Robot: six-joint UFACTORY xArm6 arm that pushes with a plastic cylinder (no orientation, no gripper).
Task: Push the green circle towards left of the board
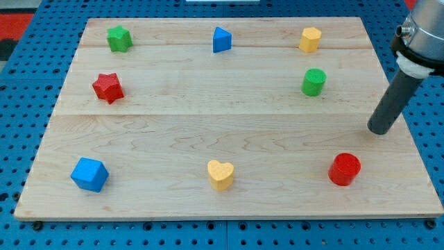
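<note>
My tip [379,130], the end of a smooth dark rod with no jaws to open or close, rests on the pale wooden board [208,132] near its right edge. The ribbed green circle [313,82] stands apart, left and farther back.

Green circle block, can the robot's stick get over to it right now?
Probably yes. My tip sits toward the view's right and a little below the green circle, apart from it, with only bare wood between. The red circle lies nearer the view's bottom, out of the way.
</note>
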